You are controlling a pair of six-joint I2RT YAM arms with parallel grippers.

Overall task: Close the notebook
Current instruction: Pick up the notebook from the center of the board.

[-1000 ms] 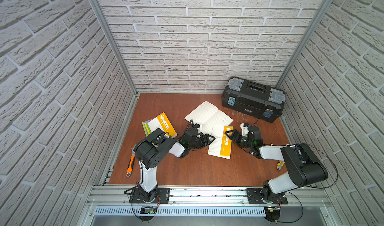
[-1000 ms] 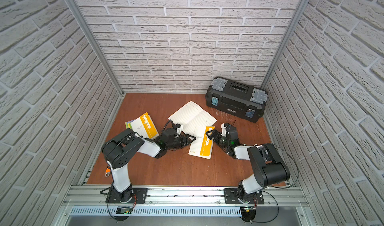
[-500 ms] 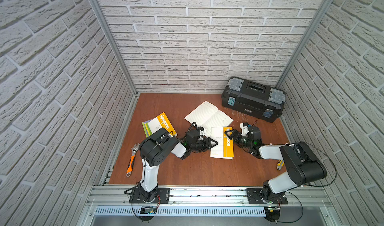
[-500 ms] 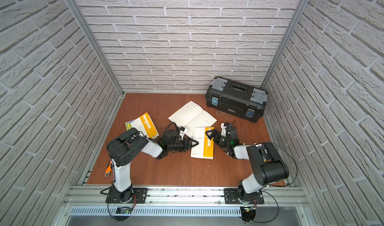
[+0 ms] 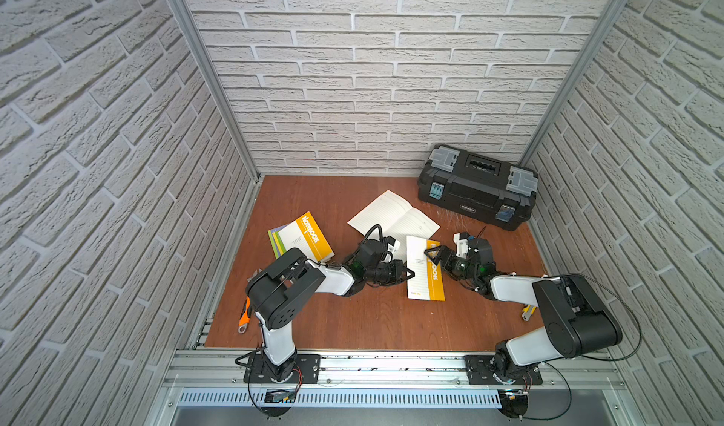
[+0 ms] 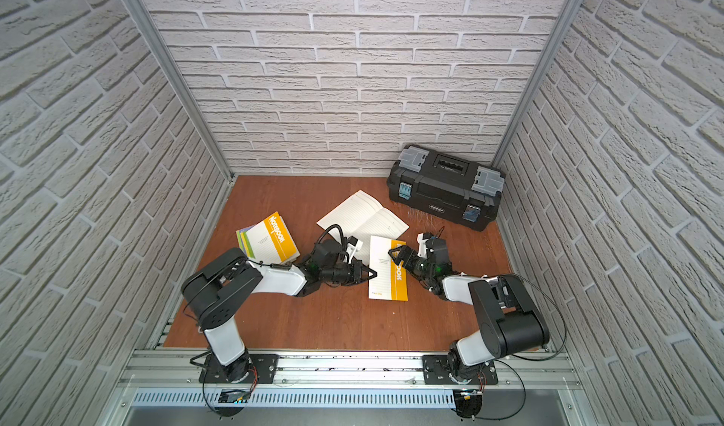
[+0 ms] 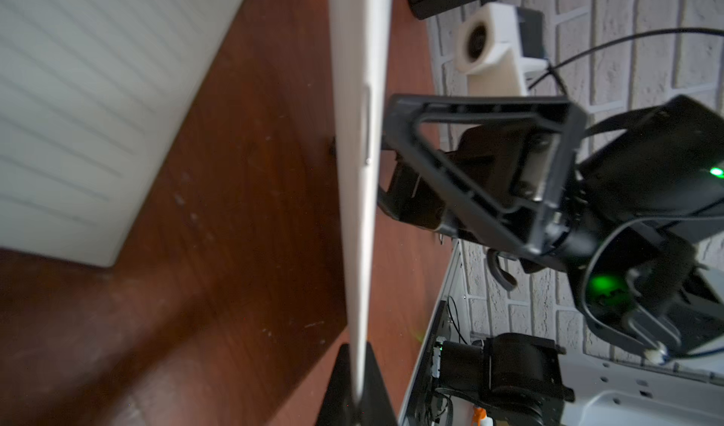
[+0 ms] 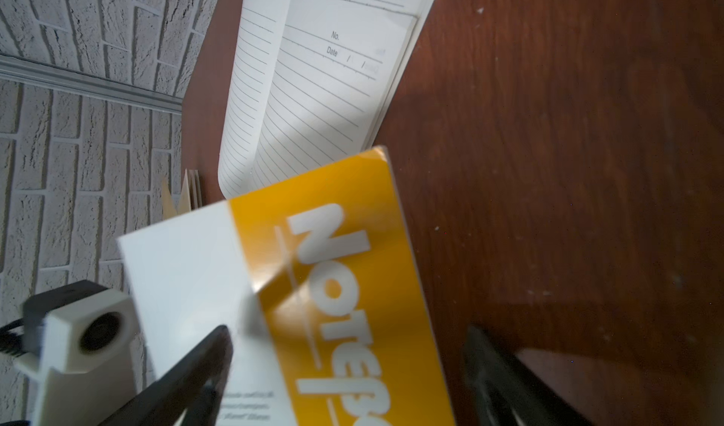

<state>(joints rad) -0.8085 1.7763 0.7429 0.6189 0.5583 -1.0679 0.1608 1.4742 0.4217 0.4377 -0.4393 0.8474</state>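
In both top views the notebook (image 5: 422, 271) is held tilted above mid-tabletop (image 5: 352, 322), cover showing, with its orange band toward the right arm. Its far corner overlaps an open lined notebook (image 5: 391, 216), and a black toolbox (image 5: 476, 187) stands well behind. The left end effector (image 5: 409, 274) meets the notebook's white spine edge. The right end effector (image 5: 432, 252) sits at the free-edge side, near the far corner.

In the left wrist view the notebook (image 7: 358, 130) shows edge-on as a thin pale strip. The left end effector (image 7: 357, 369) is pressed together on that edge, pinching it. It holds the whole notebook by its stapled spine. Beyond the strip, the right end effector's jaws stand apart.

In the right wrist view the right end effector (image 8: 346, 330) is spread wide. One finger (image 8: 211, 349) is over the white part of the cover, the other over bare tabletop past the free edge, and it grips nothing.

The notebook looks like a light, thin softcover that is floppy rather than stiff, with a glossy and probably slippery cover. The spine is the sensible place to pinch it. A light pinch at the free edge should keep it from springing open.
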